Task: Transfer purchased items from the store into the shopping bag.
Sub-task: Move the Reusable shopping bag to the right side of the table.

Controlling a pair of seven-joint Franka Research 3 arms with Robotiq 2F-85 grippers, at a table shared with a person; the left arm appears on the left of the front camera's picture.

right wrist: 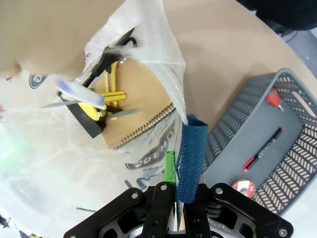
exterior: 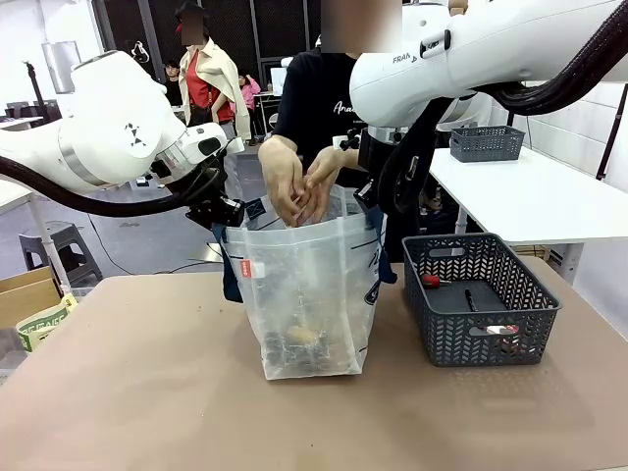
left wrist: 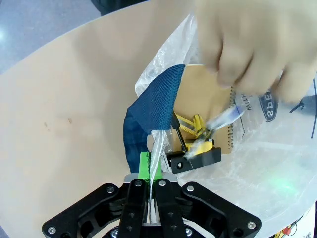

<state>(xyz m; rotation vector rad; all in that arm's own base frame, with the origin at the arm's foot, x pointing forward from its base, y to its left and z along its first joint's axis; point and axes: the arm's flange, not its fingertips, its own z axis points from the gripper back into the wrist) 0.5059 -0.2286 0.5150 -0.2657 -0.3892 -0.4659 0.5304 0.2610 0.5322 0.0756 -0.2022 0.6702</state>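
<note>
The shopping bag [exterior: 309,294] is stood near the middle of the table [exterior: 118,392], toward its far edge. Its rim is clamped by the left fingers [left wrist: 143,166], its blue strap [right wrist: 192,153] by the right fingers [right wrist: 170,168]. The film is judged thin, limp and slippery; the woven straps should be gripped.

Left arm [exterior: 108,132] reaching in from left, right arm [exterior: 491,49] from right, both jaws pinched shut
</note>
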